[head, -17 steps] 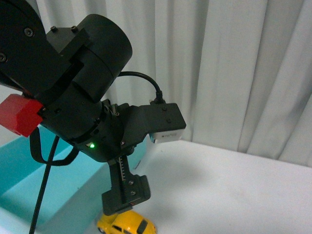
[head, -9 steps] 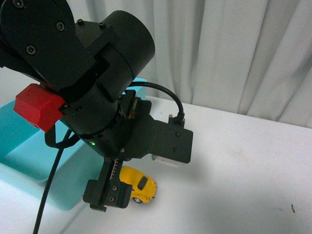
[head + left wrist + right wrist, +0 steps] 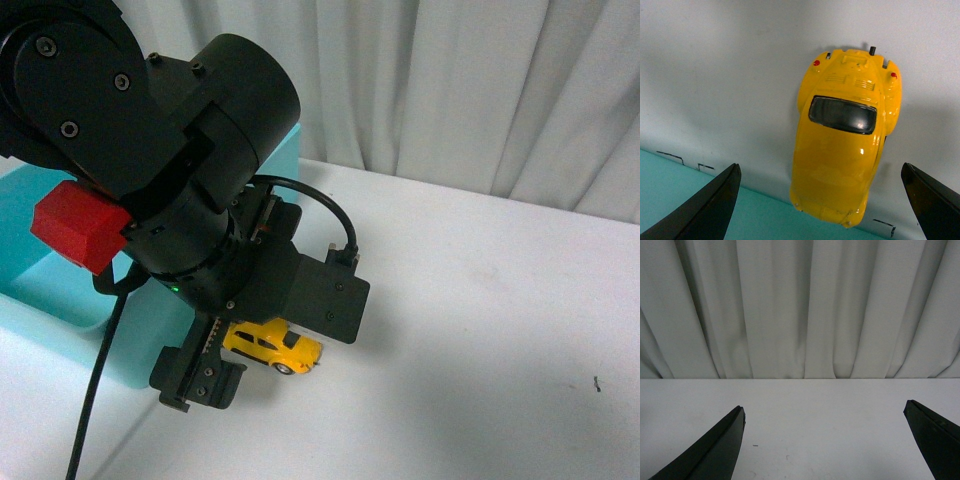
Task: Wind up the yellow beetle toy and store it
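Note:
The yellow beetle toy (image 3: 273, 346) stands on the white table (image 3: 480, 330), close beside the wall of the teal bin (image 3: 60, 290). My left gripper (image 3: 225, 362) hangs right over it, open and empty. In the left wrist view the toy (image 3: 842, 145) lies lengthways between the two black fingertips (image 3: 722, 192), apart from both, with one end at the bin's teal edge (image 3: 700, 215). My left gripper (image 3: 820, 169) is wide open there. My right gripper (image 3: 824, 410) is open and empty over bare table; the toy is not in its view.
The left arm's black body with its red block (image 3: 80, 225) fills the left of the front view and hides part of the bin. A pale curtain (image 3: 480, 90) hangs behind the table. It also shows in the right wrist view (image 3: 800, 305).
The left arm has swung and come down over the toy. In the front view the toy now shows higher up and more fully, beside the gripper's finger. The gripper stays open.

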